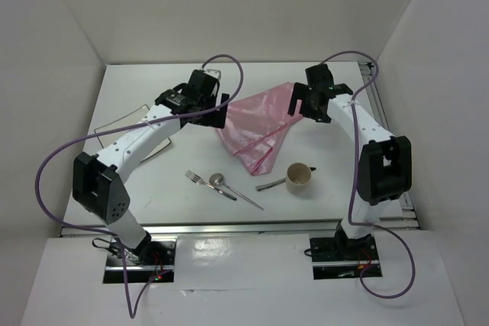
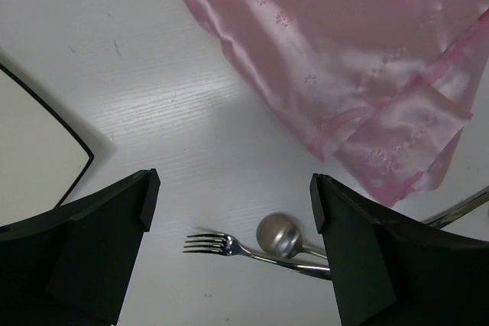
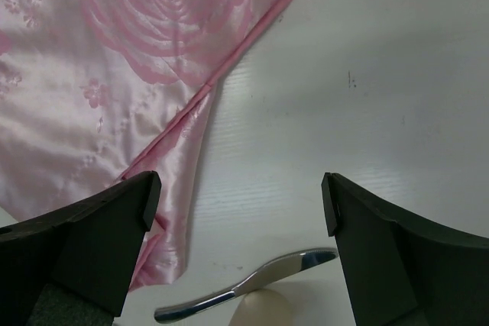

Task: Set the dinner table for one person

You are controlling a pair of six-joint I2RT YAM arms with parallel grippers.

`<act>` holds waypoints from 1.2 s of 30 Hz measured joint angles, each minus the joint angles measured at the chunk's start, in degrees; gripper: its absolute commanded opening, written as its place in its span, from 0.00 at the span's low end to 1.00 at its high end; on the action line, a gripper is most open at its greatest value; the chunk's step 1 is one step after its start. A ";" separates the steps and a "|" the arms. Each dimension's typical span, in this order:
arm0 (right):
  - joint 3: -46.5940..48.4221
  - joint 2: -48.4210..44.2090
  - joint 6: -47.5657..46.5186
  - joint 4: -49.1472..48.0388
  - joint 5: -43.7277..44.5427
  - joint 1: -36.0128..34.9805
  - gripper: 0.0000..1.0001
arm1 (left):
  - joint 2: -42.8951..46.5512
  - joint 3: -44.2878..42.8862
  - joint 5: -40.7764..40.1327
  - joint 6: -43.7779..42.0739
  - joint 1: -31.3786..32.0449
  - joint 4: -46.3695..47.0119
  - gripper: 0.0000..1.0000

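Both of your hands hang spread wide and hold nothing. Your left hand (image 1: 211,106) hovers by the left edge of the pink cloth (image 1: 256,124), and your right hand (image 1: 302,101) hovers by its far right corner. I judge that this pairing suits the cloth's state. It lies rumpled, with one flap doubled back along a hem, so it wants a pull from two sides before it can serve as a place mat.

Nothing else is laid out as a setting yet. The fork (image 1: 199,179) and spoon (image 1: 220,182) lie crossed near the front. The cup (image 1: 299,178) stands upright to their right, with another piece of cutlery (image 1: 269,185) just beside it, possibly touching. The square plate (image 2: 30,150) sits off to the left, mostly hidden under your left arm in the top view.

The desk (image 1: 153,82) lies directly beneath both hands. In each wrist view its white surface shows behind cutlery in the gap between the fingers, and neither hand seems to touch it. For the left hand, the cloth's edge lies ahead and to the right of that gap, not inside it. For the right hand, the hem runs down to the left finger (image 3: 84,242). You would likely need to shift each hand toward the cloth before closing.
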State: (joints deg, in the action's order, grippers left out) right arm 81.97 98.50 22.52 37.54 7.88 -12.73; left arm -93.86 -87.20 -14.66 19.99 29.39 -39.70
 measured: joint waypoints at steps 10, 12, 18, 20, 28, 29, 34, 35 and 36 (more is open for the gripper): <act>-2.01 -3.23 0.94 -0.61 -1.05 -1.55 1.00 | -0.44 -1.51 3.76 1.31 0.20 -2.97 1.00; -2.34 -3.50 1.29 -0.74 -0.94 -1.55 1.00 | -1.27 -2.60 3.80 1.73 0.98 -3.65 1.00; -7.78 -6.97 1.64 -0.68 -2.64 -1.55 1.00 | -3.67 -2.40 5.49 10.80 2.34 -4.74 0.80; -8.46 -7.72 1.60 -0.66 -3.23 -1.55 1.00 | -3.65 0.04 7.23 14.51 2.29 -3.76 0.71; -9.03 -8.11 0.11 -0.44 -4.39 -1.66 1.00 | -3.69 11.04 16.52 27.76 -1.51 5.42 0.74; -9.81 -8.48 -0.02 -0.52 -4.70 -1.75 1.00 | -3.98 11.93 18.10 29.22 -2.32 7.06 0.78; -12.35 -9.62 -1.70 -0.39 -8.46 -2.14 0.98 | -8.44 12.57 23.32 34.12 -4.11 12.24 0.93; -12.35 -9.64 -2.21 -0.63 -9.42 -2.40 0.98 | -9.51 12.57 24.22 34.45 -3.98 12.68 0.95; -12.35 -9.66 -2.69 -0.76 -10.25 -2.73 0.95 | -10.25 12.59 24.92 34.91 -3.89 12.96 0.95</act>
State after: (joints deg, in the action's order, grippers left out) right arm 69.63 88.84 19.84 36.77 -2.37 -15.46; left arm -104.12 -74.61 10.26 54.89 25.50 -26.74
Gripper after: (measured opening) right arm 0.981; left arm 0.933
